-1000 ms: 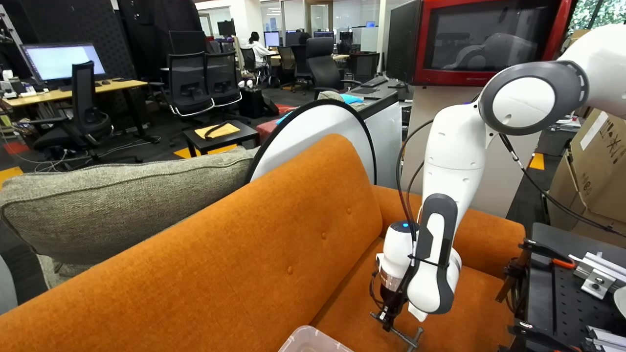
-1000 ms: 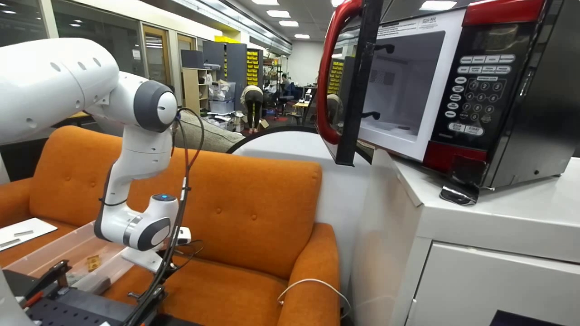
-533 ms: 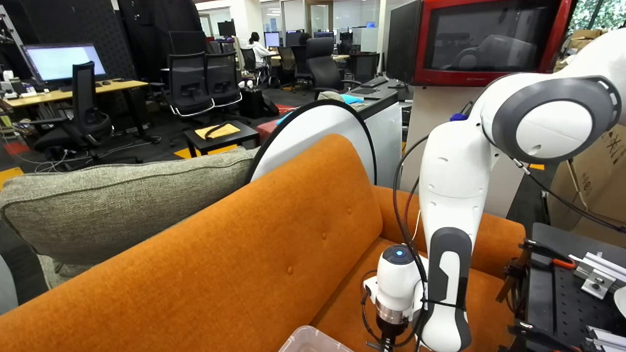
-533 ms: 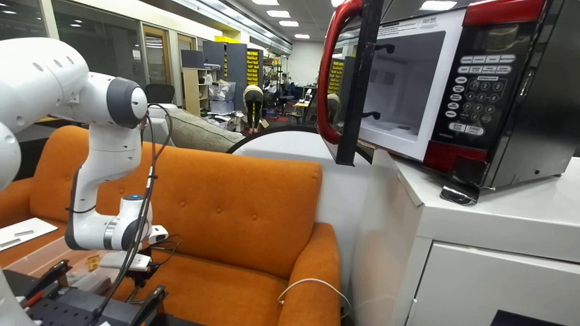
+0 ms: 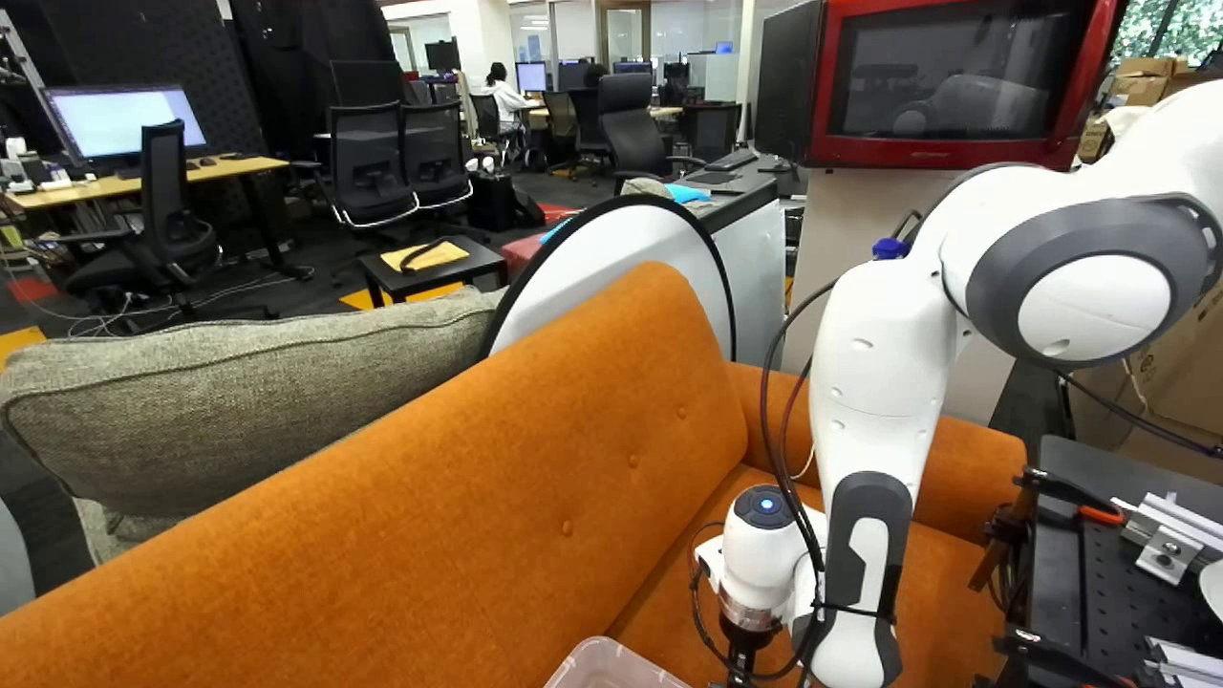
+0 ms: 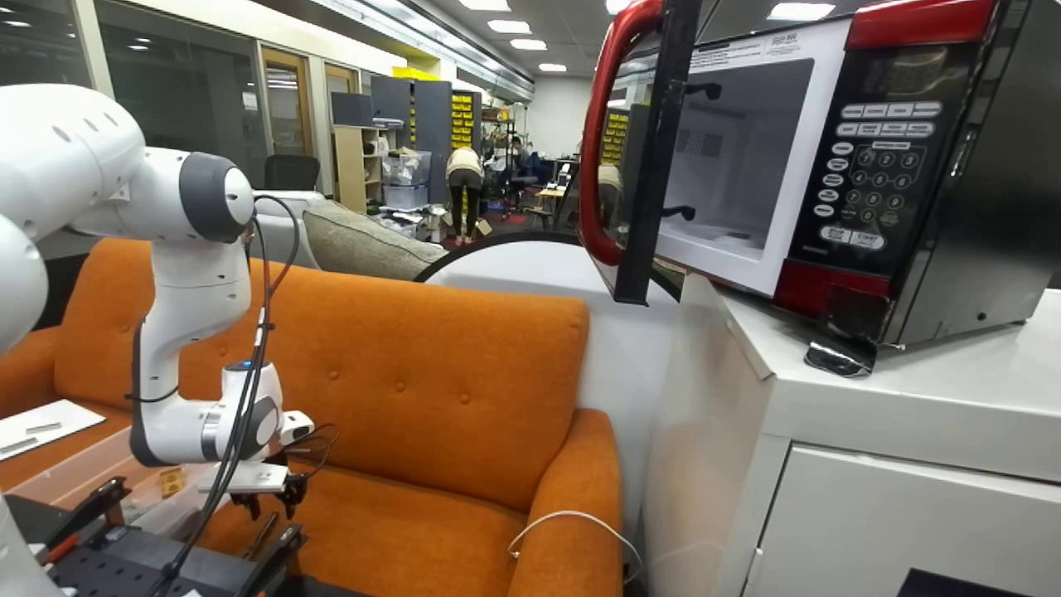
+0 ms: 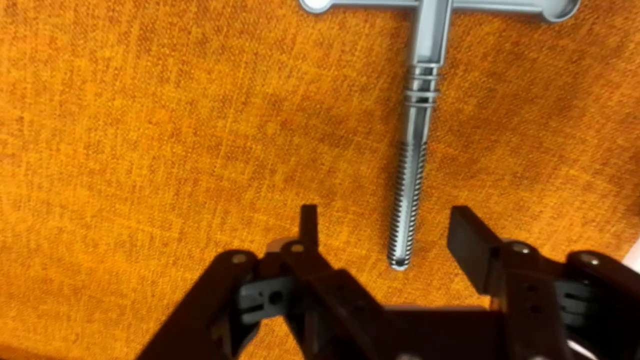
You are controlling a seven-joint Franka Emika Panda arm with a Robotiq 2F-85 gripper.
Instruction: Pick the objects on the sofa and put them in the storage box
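Past the far edge of the black table [image 6: 108, 570], in an exterior view, is the orange sofa [image 6: 414, 510]. On it lies the grey T-shaped piece [image 7: 418, 120]; the gripper [image 7: 384, 225] holds nothing, its fingers wide apart, the threaded end showing between them. The storage box [image 6: 75, 473] stands behind the table edge's left part.

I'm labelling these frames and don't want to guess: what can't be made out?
T-shaped piece: top end cut off by the wrist view's upper edge.
Storage box: cut off by an exterior view's bottom edge.
Yellow item inside it: too small to identify in an exterior view.
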